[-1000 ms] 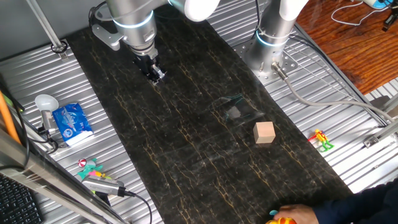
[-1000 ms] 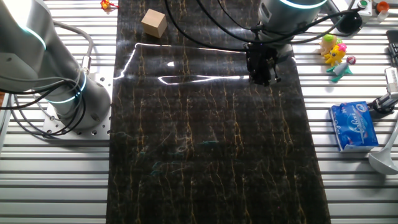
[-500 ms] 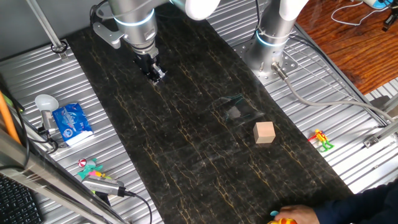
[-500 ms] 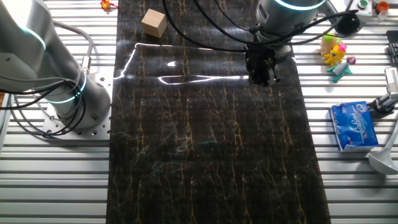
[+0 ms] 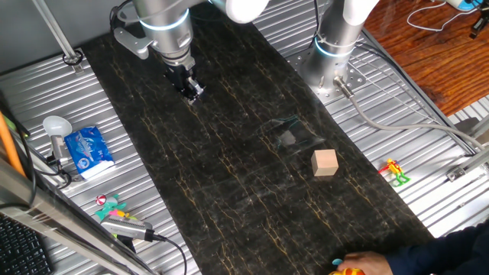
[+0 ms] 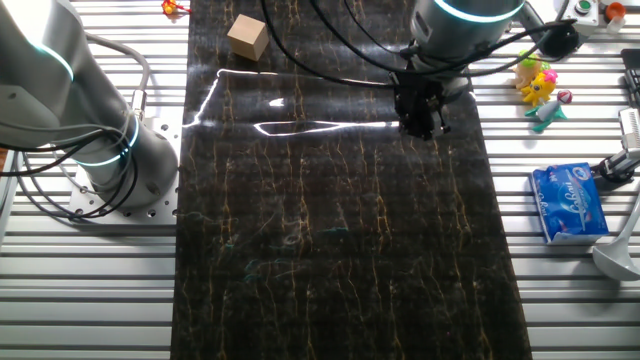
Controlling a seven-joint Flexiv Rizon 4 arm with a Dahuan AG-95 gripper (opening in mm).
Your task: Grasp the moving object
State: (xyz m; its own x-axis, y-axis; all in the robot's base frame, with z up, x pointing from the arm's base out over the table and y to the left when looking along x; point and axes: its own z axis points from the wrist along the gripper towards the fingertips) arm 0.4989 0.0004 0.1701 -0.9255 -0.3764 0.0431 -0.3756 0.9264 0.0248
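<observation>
Toy figure (image 5: 348,269) barely peeks in at bottom edge: prob light, hard, slick plastic, so pinch across its body. Gripper (image 5: 191,89) at upper left, can't tell if open/closed.

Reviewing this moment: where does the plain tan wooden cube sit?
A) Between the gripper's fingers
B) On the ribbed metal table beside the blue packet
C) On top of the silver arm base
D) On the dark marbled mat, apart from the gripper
D: the plain tan wooden cube rests on the dark marbled mat, far from the black two-finger gripper at the mat's other end.
</observation>
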